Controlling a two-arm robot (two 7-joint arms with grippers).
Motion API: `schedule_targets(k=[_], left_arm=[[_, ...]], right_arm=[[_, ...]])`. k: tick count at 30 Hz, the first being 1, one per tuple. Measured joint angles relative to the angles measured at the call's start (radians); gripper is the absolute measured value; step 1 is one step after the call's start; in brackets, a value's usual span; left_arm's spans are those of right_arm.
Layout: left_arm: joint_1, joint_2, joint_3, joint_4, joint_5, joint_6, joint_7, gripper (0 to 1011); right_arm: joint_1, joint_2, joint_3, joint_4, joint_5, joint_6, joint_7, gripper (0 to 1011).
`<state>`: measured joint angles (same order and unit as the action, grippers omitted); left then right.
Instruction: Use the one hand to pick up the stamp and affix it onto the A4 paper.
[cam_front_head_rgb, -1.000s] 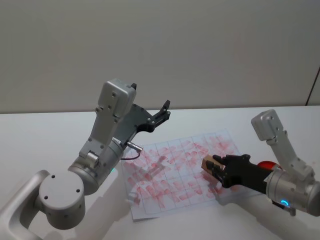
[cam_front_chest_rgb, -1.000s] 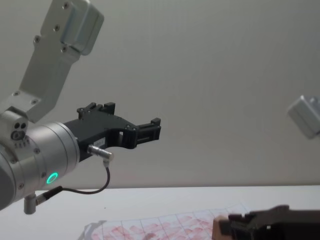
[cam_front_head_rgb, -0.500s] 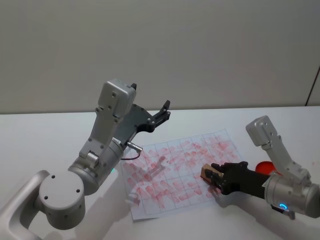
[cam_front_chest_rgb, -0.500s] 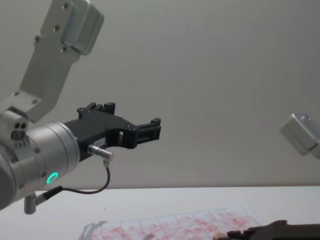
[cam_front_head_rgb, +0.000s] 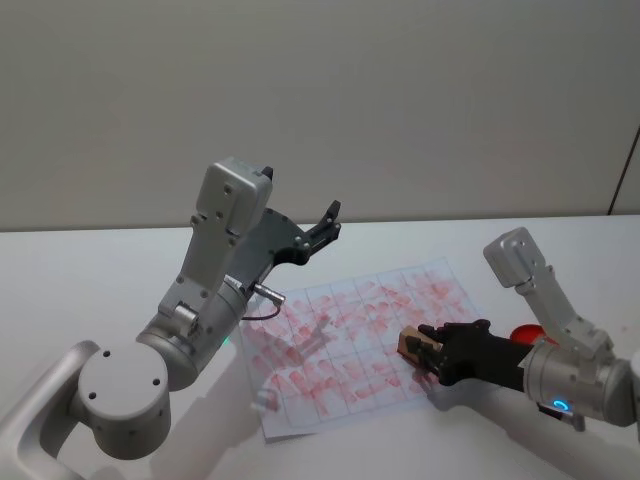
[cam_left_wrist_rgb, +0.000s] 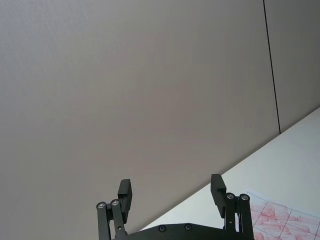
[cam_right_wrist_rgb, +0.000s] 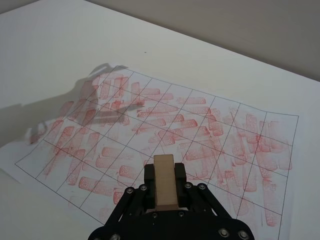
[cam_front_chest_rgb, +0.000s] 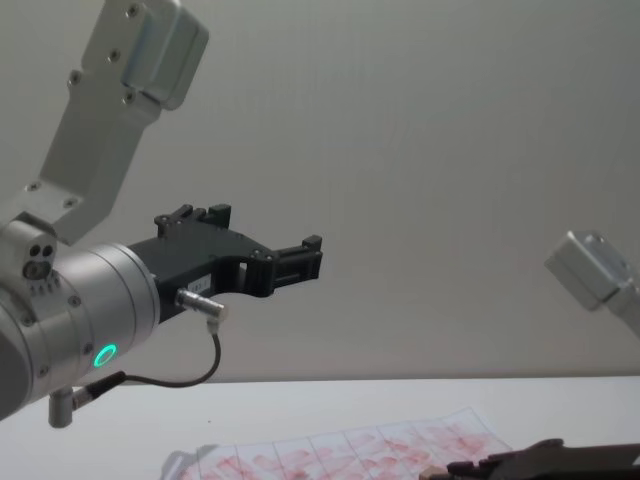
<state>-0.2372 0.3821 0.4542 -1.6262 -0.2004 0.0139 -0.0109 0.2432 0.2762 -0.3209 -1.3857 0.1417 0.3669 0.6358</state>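
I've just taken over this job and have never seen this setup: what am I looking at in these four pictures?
This is a robot with two grey arms, each ending in a black two-fingered gripper. One picture looks down from its head, one forward from its chest, one from each wrist. On the white table lies a sheet of paper ruled in a grid and covered with smudgy red marks. The right gripper is shut on a small wooden stamp, low over the sheet's right side; whether it touches the paper I cannot tell. The left gripper is open and empty, raised above the table.
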Motion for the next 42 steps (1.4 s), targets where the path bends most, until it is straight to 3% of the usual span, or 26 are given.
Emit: schedule_targets(k=[10, 20, 29, 42], left_arm=[[0.000, 0.000, 0.000, 0.000, 0.000, 0.000, 0.000, 1001], [0.000, 0.000, 0.000, 0.000, 0.000, 0.000, 0.000, 1001], [0.000, 0.000, 0.000, 0.000, 0.000, 0.000, 0.000, 1001], [0.000, 0.000, 0.000, 0.000, 0.000, 0.000, 0.000, 1001]], right_arm=[[0.012, -0.001, 0.000, 0.010, -0.007, -0.060, -0.019, 214], [0.001, 0.020, 0.024, -0.047, 0.019, -0.136, -0.072, 216], [-0.065, 0.070, 0.060, -0.140, 0.083, -0.178, -0.173, 214], [-0.202, 0.164, 0.117, -0.264, 0.166, -0.145, -0.328, 214]])
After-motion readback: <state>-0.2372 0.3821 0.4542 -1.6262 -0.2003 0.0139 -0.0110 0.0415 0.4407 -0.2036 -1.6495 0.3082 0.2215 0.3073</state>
